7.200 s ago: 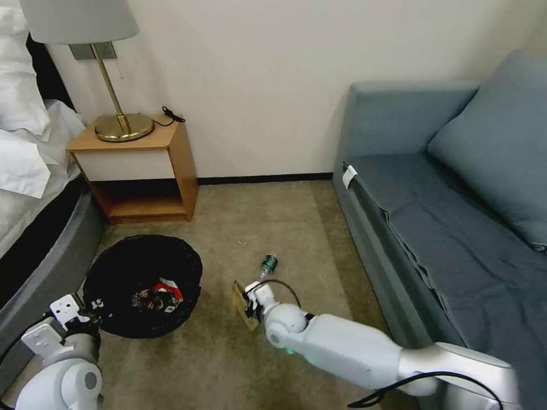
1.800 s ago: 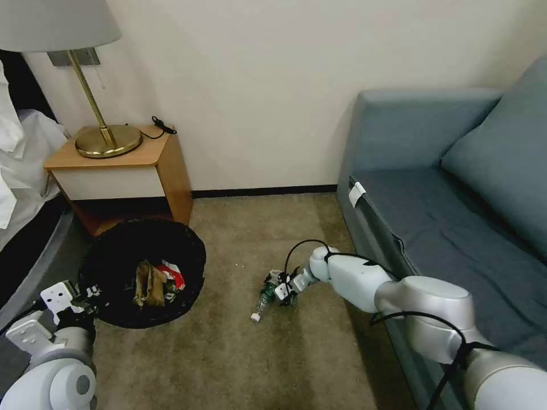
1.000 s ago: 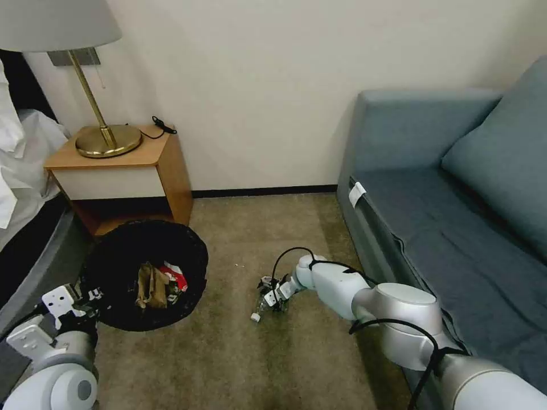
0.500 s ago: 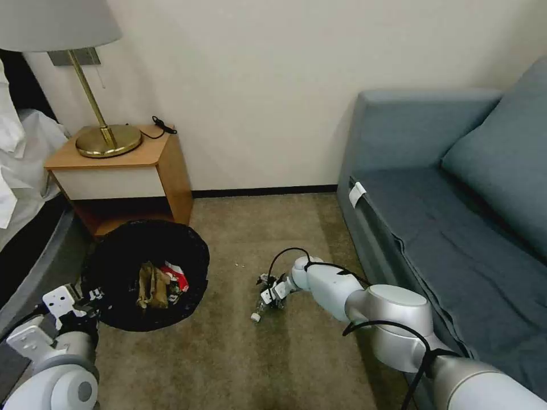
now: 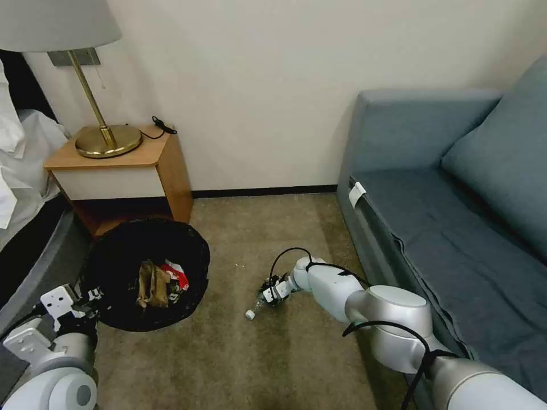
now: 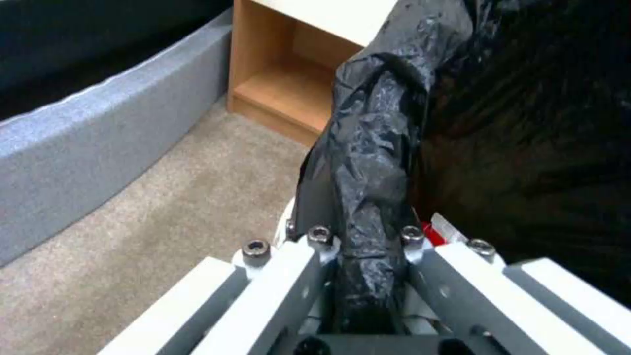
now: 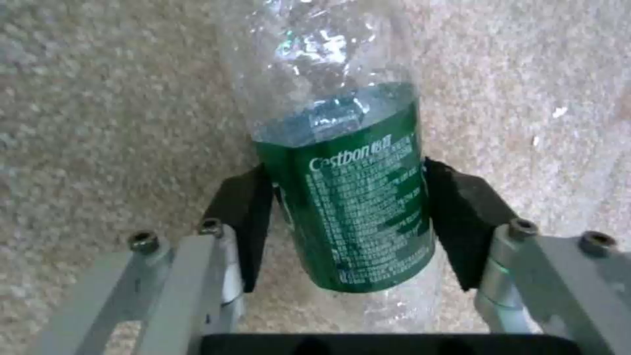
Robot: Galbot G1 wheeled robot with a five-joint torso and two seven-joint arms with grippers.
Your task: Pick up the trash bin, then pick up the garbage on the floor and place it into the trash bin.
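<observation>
In the head view the right gripper (image 5: 270,291), low at centre frame, has drawn the bottle (image 5: 257,303) slightly leftward since a moment ago, suggesting the last floor piece is now grasped; the trash bin (image 5: 149,273) at lower left already holds a brown bag and red packet. In the left wrist view the left gripper (image 6: 358,276) is clenched on the bin's crinkled black liner. In the right wrist view black pads (image 7: 246,217) squeeze the clear, crumpled, green-labelled bottle against coarse beige carpet (image 7: 98,98).

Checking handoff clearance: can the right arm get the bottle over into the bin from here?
Probably yes. The right gripper has its fingers closed on the bottle, bare carpet lies between, and the left gripper holds the trash bin open-topped.
</observation>
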